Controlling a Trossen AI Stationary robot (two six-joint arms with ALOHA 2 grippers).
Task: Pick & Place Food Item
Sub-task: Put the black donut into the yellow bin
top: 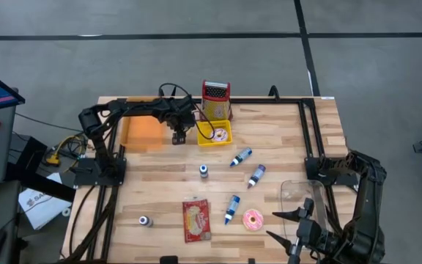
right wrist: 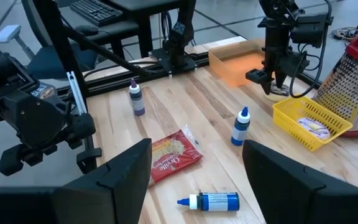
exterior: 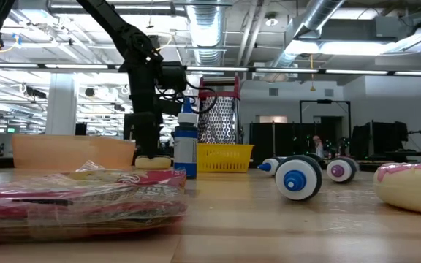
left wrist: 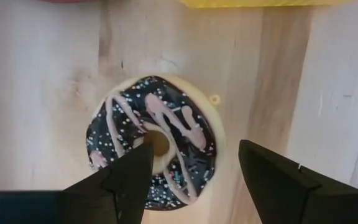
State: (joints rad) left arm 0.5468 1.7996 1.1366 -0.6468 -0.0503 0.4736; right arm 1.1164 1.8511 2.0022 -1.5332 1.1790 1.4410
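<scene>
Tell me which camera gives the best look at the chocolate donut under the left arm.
The left wrist view: the chocolate donut fills the picture, icing and sprinkles clear, between the open left claw fingers. The high view hides it under the claw. The low view shows only its pale edge. The right wrist view shows a distant sliver.

Left gripper (top: 179, 137) beside yellow basket (top: 226, 136); pink donut (top: 253, 219) near table's front.

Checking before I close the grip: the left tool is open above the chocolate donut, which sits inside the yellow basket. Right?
Not quite. The left tool is open above the chocolate donut, but the donut lies on the bare table beside the yellow basket, not inside it. The left wrist view shows wood all around it.
</scene>
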